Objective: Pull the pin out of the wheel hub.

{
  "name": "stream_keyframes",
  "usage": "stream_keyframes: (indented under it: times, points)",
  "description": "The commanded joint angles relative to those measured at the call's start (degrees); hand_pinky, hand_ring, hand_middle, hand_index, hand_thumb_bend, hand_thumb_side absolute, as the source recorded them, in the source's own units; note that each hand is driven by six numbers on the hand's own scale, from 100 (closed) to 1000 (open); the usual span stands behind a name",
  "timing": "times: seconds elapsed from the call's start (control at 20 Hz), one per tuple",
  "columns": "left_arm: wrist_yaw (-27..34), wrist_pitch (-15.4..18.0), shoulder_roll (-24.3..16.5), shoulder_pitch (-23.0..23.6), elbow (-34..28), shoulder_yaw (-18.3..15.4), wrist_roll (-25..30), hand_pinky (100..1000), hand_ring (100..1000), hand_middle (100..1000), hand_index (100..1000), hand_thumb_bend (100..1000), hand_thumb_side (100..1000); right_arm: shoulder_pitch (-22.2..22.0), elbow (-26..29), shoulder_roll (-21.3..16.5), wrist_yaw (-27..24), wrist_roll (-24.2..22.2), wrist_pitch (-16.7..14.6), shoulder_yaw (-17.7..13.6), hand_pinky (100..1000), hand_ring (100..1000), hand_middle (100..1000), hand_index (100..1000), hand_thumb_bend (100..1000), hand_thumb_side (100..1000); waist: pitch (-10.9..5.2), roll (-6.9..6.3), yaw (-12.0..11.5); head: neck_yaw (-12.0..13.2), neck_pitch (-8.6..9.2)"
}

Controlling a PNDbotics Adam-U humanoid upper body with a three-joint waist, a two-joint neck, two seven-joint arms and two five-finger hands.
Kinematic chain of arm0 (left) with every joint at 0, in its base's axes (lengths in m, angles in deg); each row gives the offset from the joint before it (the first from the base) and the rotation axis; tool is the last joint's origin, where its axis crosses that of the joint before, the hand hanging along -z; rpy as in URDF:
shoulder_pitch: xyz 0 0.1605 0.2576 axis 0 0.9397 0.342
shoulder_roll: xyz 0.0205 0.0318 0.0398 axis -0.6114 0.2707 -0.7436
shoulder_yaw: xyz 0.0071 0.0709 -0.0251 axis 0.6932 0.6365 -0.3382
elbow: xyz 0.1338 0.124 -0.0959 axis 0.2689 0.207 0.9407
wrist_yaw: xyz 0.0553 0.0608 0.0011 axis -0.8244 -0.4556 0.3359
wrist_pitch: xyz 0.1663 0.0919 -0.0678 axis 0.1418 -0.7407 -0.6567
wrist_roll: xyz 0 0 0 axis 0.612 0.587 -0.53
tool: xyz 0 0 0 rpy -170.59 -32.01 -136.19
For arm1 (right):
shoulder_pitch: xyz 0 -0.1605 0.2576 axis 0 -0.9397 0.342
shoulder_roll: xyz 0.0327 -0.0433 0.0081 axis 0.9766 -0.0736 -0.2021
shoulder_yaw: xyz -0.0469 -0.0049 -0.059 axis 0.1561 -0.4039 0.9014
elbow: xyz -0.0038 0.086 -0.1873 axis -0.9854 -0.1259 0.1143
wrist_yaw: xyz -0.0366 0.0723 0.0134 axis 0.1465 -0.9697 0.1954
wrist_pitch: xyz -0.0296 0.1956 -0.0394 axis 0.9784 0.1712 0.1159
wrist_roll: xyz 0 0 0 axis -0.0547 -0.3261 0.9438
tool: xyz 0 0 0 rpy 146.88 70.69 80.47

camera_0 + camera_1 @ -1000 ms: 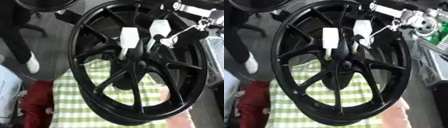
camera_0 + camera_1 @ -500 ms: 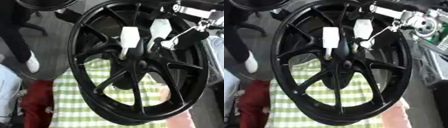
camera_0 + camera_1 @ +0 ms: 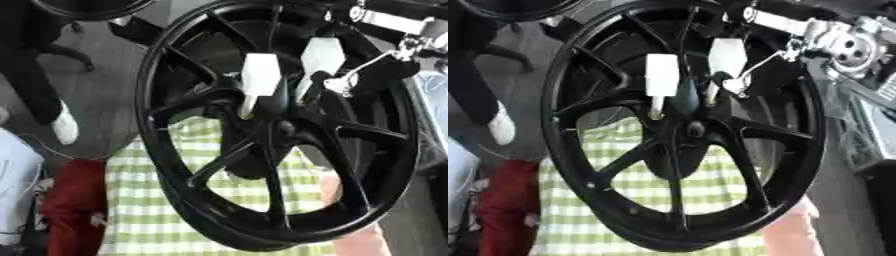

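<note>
Pin (image 3: 260, 82) sits mid-frame above the wheel hub (image 3: 282, 127); I can't tell if my right hand (image 3: 372, 75) fingers are clamped, so it may slip free.

Two pins (image 3: 259, 82) stand side by side in the wheel hub (image 3: 278, 131), above a cloth (image 3: 144, 210).

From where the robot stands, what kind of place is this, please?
Probably a workshop or test lab, not a home. A large black wheel hangs above a green checked cloth, two white-handled pins sit at its hub, and metal machinery stands at the right on a grey floor.
</note>
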State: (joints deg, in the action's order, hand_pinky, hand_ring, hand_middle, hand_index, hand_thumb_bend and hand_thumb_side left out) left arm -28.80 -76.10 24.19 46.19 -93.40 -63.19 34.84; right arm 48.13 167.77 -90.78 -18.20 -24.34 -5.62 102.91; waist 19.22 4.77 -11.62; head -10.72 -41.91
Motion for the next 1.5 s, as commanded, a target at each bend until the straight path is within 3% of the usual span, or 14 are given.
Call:
stream_keyframes:
  times: [0.05,0.85,1.5]
  points:
    - [-0.46,-0.13,-0.86,-0.15,-0.51,-0.13,-0.02,664,842,838,834,225,854,0.29,0.62,-2.19,0.44,0.13,0.29,-1.25,916,839,821,833,238,100,-0.75,-0.21,-0.10,-0.21,0.76]
    - [-0.48,-0.23,-0.83,-0.28,-0.51,0.02,0.15,666,842,836,832,218,860,-0.92,0.62,-2.69,2.79,-1.67,0.47,-2.13,911,835,816,828,262,100,-0.09,-0.19,-0.40,-0.37,1.02]
    - [-0.49,-0.33,-0.79,-0.47,-0.52,0.23,0.40,667,841,836,831,213,863,-1.91,0.42,-3.03,3.05,-1.00,0.36,-2.89,905,822,802,817,209,100,0.21,-0.17,-0.68,-0.79,1.11]
